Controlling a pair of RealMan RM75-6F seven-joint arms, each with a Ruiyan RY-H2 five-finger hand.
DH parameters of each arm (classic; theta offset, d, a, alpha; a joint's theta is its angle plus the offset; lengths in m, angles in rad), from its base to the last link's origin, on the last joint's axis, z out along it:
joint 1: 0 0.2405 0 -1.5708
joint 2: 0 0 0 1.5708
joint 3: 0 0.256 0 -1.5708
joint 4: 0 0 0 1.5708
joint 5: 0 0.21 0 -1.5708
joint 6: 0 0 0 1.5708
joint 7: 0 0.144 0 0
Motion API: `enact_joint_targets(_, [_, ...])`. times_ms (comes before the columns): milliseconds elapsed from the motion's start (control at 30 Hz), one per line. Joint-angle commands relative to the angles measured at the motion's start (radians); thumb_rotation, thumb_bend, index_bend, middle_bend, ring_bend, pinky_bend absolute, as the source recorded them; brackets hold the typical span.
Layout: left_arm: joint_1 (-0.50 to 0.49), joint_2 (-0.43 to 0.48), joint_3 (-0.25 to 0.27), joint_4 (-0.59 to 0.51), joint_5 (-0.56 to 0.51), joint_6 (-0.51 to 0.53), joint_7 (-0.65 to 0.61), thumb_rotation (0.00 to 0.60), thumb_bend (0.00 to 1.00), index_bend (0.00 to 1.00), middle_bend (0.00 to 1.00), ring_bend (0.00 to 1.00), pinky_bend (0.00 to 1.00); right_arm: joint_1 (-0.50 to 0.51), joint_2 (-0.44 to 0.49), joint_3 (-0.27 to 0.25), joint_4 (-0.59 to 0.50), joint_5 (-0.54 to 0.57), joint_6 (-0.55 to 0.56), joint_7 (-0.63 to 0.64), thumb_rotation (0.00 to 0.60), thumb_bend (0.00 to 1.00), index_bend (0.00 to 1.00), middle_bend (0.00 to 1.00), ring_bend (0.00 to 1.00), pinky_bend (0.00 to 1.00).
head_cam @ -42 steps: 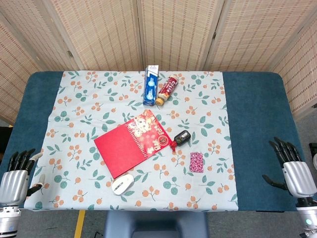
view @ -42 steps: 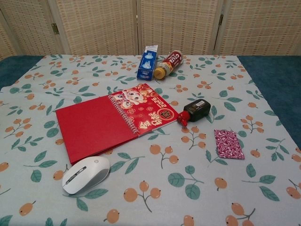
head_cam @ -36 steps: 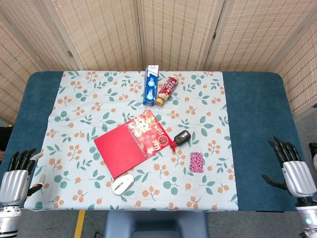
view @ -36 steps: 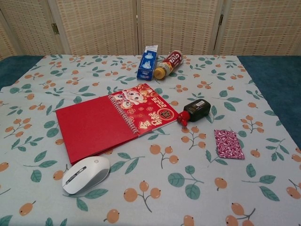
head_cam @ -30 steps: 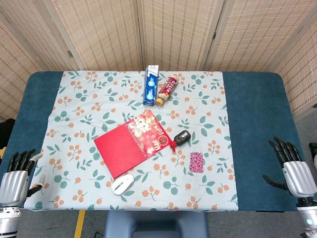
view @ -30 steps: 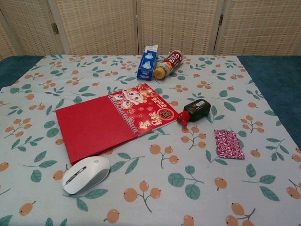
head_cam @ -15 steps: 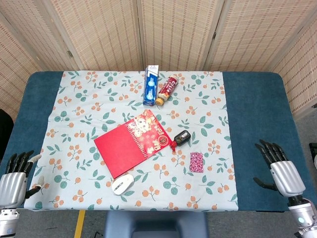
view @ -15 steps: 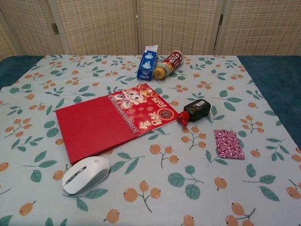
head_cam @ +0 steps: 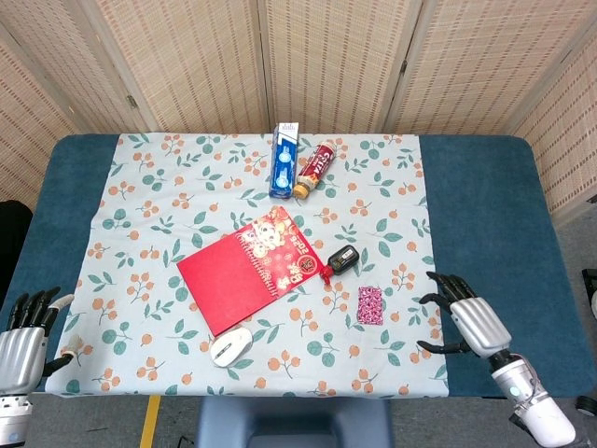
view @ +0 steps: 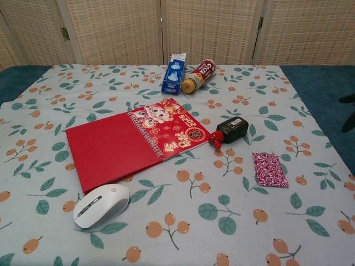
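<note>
Your right hand (head_cam: 469, 320), fingers spread and empty, hovers just right of the patterned pink pouch (head_cam: 370, 305); sweep in low and you may shove it away.

The worktop (head_cam: 485, 201) carries a floral cloth (head_cam: 392, 187) — on it a red notebook (head_cam: 224, 278), mouse (head_cam: 231, 346), small dark bottle, pouch (head_cam: 370, 305), blue box (head_cam: 284, 161) and bottle (head_cam: 313, 168).

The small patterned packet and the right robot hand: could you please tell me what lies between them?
Nothing: in the head view only bare floral tablecloth lies between the patterned packet and the right robot hand, which is open and apart from it.
</note>
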Motion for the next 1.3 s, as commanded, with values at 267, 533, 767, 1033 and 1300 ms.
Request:
enact_joint_targets(267, [-0.005, -0.009, 0.002, 0.017, 0.003, -0.01, -0.014, 0.6, 0.43, 0.24, 0.13, 0.12, 0.0, 0.074, -0.1, 0.021, 0.041, 0.052, -0.099, -0.079, 0.182, 0.21, 0.35, 0.06, 0.0, 0.0])
enact_joint_targets(533, [-0.003, -0.013, 0.001, 0.036, -0.008, -0.019, -0.032, 0.6, 0.43, 0.24, 0.13, 0.12, 0.0, 0.129, -0.194, 0.031, 0.106, 0.089, -0.169, -0.138, 0.18, 0.2, 0.35, 0.06, 0.0, 0.0])
enact_joint_targets(767, [-0.002, -0.015, 0.003, 0.047, -0.009, -0.022, -0.045, 0.6, 0.43, 0.24, 0.13, 0.12, 0.0, 0.163, -0.263, 0.037, 0.162, 0.124, -0.208, -0.189, 0.181, 0.21, 0.35, 0.05, 0.0, 0.0])
enact_joint_targets(1033, [0.003, -0.018, 0.005, 0.062, -0.013, -0.023, -0.063, 0.6, 0.43, 0.24, 0.13, 0.12, 0.0, 0.188, -0.316, 0.04, 0.204, 0.153, -0.231, -0.222, 0.179, 0.21, 0.34, 0.05, 0.0, 0.0])
enact_joint_targets(1300, [0.009, -0.02, 0.009, 0.073, -0.015, -0.022, -0.074, 0.6, 0.43, 0.24, 0.13, 0.12, 0.0, 0.209, -0.345, 0.041, 0.228, 0.169, -0.246, -0.229, 0.177, 0.2, 0.34, 0.05, 0.0, 0.0])
